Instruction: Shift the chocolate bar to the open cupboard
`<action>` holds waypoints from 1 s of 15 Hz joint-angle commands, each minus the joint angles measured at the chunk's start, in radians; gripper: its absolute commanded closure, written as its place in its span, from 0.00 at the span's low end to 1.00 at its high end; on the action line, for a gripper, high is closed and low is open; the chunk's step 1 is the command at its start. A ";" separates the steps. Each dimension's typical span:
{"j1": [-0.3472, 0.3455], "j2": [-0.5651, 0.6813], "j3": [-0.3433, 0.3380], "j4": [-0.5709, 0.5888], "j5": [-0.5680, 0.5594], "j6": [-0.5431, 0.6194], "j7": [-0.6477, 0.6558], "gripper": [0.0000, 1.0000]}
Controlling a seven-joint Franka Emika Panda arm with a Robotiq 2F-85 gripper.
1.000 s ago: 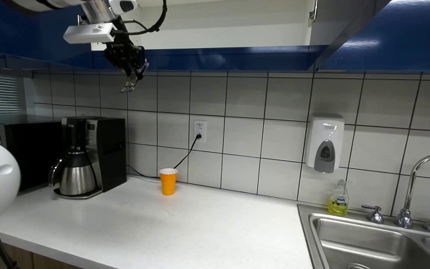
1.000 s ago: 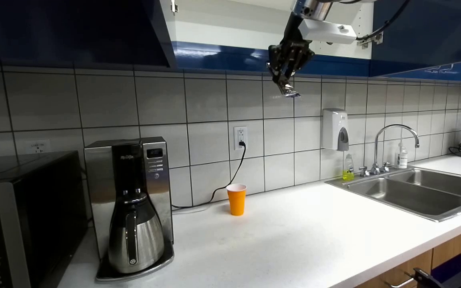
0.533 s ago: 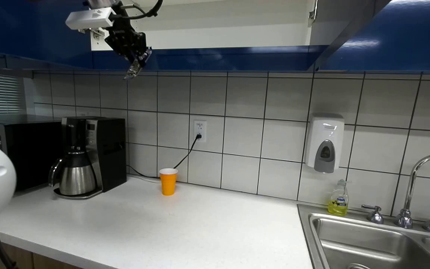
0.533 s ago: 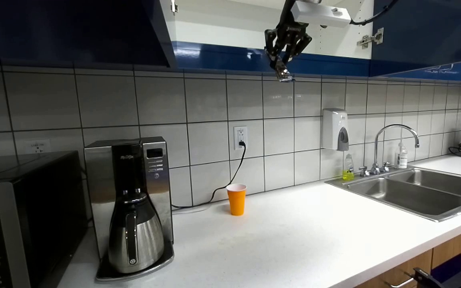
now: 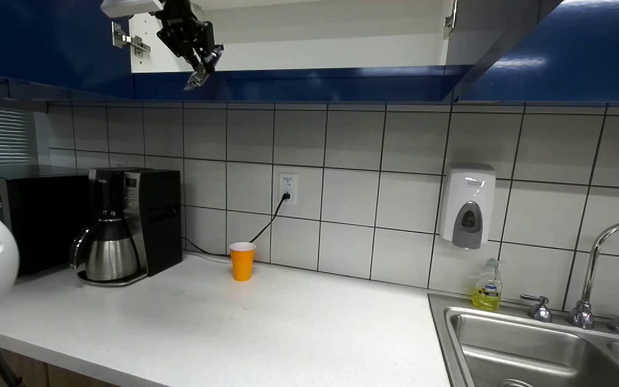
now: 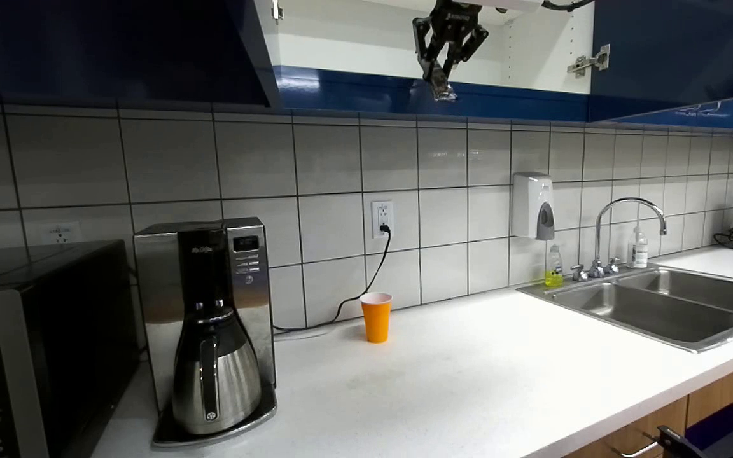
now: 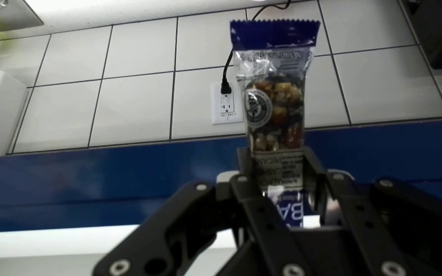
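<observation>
The chocolate bar (image 7: 276, 111) is a wrapped bar with visible nuts, clear film and dark blue ends. My gripper (image 7: 277, 166) is shut on it across its width in the wrist view, and one end sticks out beyond the fingers. In both exterior views the gripper (image 5: 204, 56) (image 6: 441, 67) points downward, with the bar (image 5: 198, 78) (image 6: 441, 88) tilted below the fingers. The open cupboard (image 5: 320, 45) (image 6: 354, 44) shows its pale interior and blue bottom trim. The bar appears against the trim, the gripper against the opening. Depth between them is hard to tell.
Blue open doors (image 5: 62, 48) (image 6: 672, 57) flank the cupboard opening. Below, the white counter holds an orange cup (image 5: 242, 263), a coffee maker (image 6: 204, 331) and a black microwave (image 6: 55, 343). A soap dispenser (image 5: 469, 207) hangs on the tiled wall near the sink (image 6: 653, 305).
My gripper has risen with the bar, from around and below the blue trim to the height of the cupboard opening. The bar stays in the fingers. The counter objects have not moved.
</observation>
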State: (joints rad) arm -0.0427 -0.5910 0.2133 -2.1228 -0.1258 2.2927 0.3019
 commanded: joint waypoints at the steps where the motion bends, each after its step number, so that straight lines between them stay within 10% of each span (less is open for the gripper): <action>1: -0.017 0.063 0.013 0.121 -0.021 -0.076 0.030 0.92; 15: -0.006 0.280 -0.030 0.446 -0.013 -0.230 0.080 0.92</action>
State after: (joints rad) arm -0.0432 -0.3864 0.1839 -1.7972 -0.1258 2.1300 0.3462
